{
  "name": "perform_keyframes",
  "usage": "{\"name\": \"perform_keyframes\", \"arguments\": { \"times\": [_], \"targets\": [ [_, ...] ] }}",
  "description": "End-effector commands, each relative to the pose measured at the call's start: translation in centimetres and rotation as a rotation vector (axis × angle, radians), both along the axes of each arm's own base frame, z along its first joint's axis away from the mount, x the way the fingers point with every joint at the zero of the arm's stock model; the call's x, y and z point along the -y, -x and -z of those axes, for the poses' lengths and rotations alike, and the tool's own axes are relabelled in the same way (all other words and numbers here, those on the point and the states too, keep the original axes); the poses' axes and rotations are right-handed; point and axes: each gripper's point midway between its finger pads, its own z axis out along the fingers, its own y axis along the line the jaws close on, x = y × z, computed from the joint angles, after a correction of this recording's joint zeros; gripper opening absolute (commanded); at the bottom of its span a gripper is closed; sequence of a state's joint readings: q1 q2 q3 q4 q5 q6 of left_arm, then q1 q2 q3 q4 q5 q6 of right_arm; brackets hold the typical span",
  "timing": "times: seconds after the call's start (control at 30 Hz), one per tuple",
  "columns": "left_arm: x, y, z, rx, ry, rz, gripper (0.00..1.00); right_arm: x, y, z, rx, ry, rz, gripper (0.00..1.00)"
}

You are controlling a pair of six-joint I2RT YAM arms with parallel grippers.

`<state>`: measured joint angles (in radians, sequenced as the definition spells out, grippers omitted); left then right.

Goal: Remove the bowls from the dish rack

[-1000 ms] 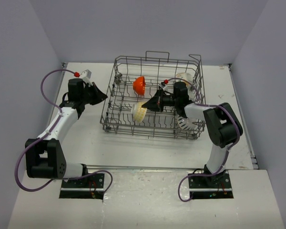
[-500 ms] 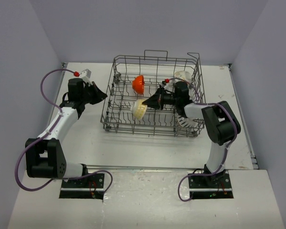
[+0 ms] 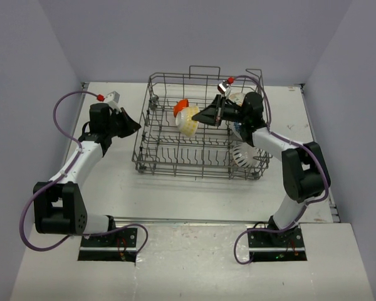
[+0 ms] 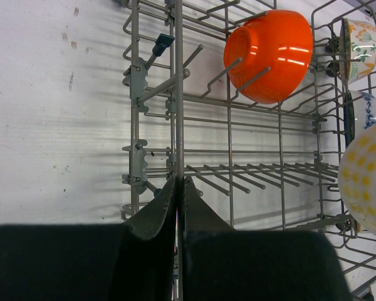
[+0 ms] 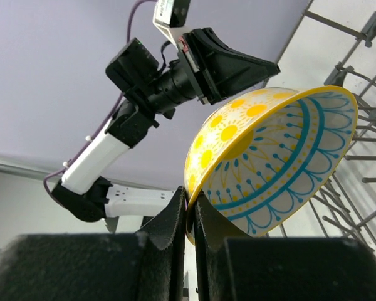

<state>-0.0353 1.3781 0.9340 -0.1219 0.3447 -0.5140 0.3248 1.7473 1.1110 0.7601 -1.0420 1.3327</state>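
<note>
The grey wire dish rack [image 3: 151, 164] stands mid-table. My right gripper [image 3: 202, 117] is shut on the rim of a white bowl with yellow suns and blue lines [image 3: 188, 121], held above the rack's tines; the wrist view shows this bowl [image 5: 269, 160] pinched between the right gripper's [image 5: 190, 195] jaws. An orange bowl [image 4: 269, 56] sits on tines at the rack's back. A floral white bowl [image 4: 362, 41], a blue-patterned bowl [image 4: 365, 110] and a dark-striped bowl [image 3: 244, 157] stand on its right side. My left gripper [image 4: 177, 180] is shut on the rack's left rim wire.
The white table [image 3: 175, 200] extends to the left, right and front of the rack. Grey walls close in on three sides. A raised near ledge [image 3: 188, 221] runs in front of the arm bases. Purple cables loop beside each arm.
My right gripper has lifted the yellow-and-blue bowl up off the tines and toward the rack's back, now partly covering the orange bowl. The left arm has stayed put.
</note>
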Motion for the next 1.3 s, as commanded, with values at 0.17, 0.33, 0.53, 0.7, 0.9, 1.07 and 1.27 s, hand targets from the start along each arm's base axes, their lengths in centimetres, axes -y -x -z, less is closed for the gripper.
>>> {"name": "perform_keyframes", "arguments": {
  "times": [0.17, 0.33, 0.53, 0.7, 0.9, 1.07, 1.27],
  "targets": [
    [-1.3, 2.0, 2.8, -0.109, -0.042, -0.039, 0.11, 0.3, 1.3, -4.0, 0.225, 0.047, -0.034, 0.0],
    [-1.1, 1.8, 1.8, -0.088, -0.03, -0.036, 0.25, 1.4, 1.1, -5.9, 0.328, 0.222, 0.061, 0.0],
    [-0.8, 2.0, 1.7, -0.088, -0.018, -0.024, 0.34, 5.9, -0.1, -8.6, 0.376, 0.467, 0.362, 0.0],
    [-0.8, 2.1, 1.4, -0.08, -0.012, -0.021, 0.43, 11.3, -1.4, -9.5, 0.407, 0.634, 0.628, 0.0],
    [-0.7, 2.1, 0.7, -0.065, -0.016, -0.012, 0.5, 19.9, -2.0, -8.7, 0.367, 0.876, 0.999, 0.0],
    [-0.6, 2.0, 0.7, -0.064, -0.014, -0.007, 0.5, 26.2, -1.5, -6.5, 0.254, 1.099, 1.193, 0.0],
    [-0.5, 1.9, 0.9, -0.068, -0.013, -0.002, 0.51, 30.0, -1.3, -1.9, 0.106, 1.26, 1.269, 0.0]
  ]
}}
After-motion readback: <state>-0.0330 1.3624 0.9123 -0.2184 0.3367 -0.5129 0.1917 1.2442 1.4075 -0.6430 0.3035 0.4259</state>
